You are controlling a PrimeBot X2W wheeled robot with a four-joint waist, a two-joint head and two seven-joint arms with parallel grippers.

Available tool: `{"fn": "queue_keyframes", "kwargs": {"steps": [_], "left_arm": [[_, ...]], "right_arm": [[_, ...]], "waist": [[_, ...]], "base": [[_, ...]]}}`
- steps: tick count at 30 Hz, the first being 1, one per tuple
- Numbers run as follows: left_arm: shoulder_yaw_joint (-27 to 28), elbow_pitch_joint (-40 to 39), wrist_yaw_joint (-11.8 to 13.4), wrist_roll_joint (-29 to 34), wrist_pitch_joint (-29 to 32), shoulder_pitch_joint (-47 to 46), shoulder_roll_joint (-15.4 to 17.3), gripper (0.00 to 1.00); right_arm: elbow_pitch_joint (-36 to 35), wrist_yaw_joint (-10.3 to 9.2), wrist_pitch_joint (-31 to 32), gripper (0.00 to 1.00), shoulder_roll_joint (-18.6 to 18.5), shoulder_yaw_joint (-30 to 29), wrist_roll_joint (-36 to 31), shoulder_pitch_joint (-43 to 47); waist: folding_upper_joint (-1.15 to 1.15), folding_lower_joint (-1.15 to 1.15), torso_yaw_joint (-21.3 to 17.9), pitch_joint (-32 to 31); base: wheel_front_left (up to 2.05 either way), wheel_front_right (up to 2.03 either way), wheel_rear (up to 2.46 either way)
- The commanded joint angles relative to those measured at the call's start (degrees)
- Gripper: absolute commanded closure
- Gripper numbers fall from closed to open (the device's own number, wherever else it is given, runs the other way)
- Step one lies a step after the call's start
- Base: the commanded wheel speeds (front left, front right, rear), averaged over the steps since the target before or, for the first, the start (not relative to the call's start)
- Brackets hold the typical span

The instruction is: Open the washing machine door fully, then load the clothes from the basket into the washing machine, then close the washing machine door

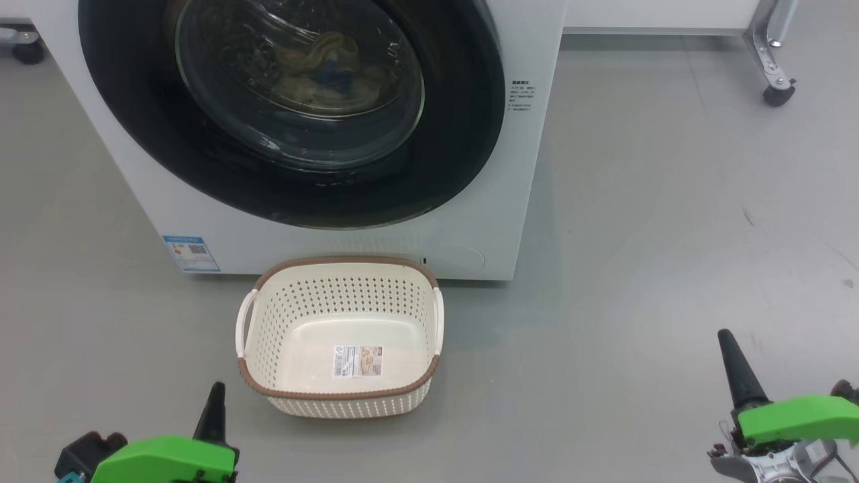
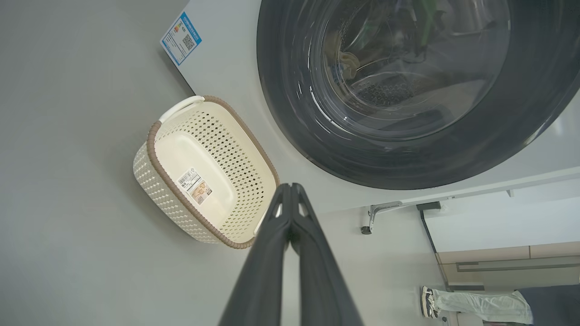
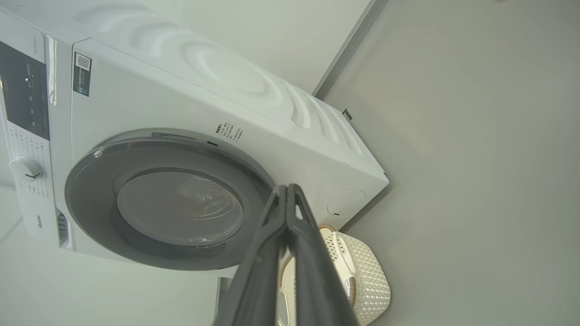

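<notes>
One basket (image 1: 335, 394), long axis parallel to the washing machine door (image 1: 456, 134); perhaps two clothes (image 1: 322, 60) behind it; left gripper (image 1: 217, 390) and right gripper (image 1: 726, 337) each shut.

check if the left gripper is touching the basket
Apart. The head view shows a strip of grey floor between the shut left gripper and the basket.

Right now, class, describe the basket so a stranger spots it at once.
Find the big white washing machine with its round black door. The basket sits on the grey floor before it. Unlike the smooth machine, it is cream, full of holes, brown-rimmed, white-handled.
</notes>
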Motion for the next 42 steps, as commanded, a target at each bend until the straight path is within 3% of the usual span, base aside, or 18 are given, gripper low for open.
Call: {"fn": "queue_keyframes", "kwargs": {"steps": [1, 42], "left_arm": [[2.23, -2.13, -0.43, -2.19, 0.55, -2.96, 0.22, 1.0], [10.34, -2.31, -1.9, -28.14, 7.53, -3.55, -0.45, 1.0]], "right_arm": [[-1.36, -0.1, 0.37, 1.0, -1.56, 0.48, 2.39, -3.8], [3.72, -0.17, 4.19, 1.0, -1.84, 0.27, 29.29, -9.28]], "waist": [[0.0, 0.0, -0.08, -0.01], [0.0, 0.0, -1.55, -0.17]], "base": [[0.0, 0.0, 0.0], [0.0, 0.0, 0.0]]}}
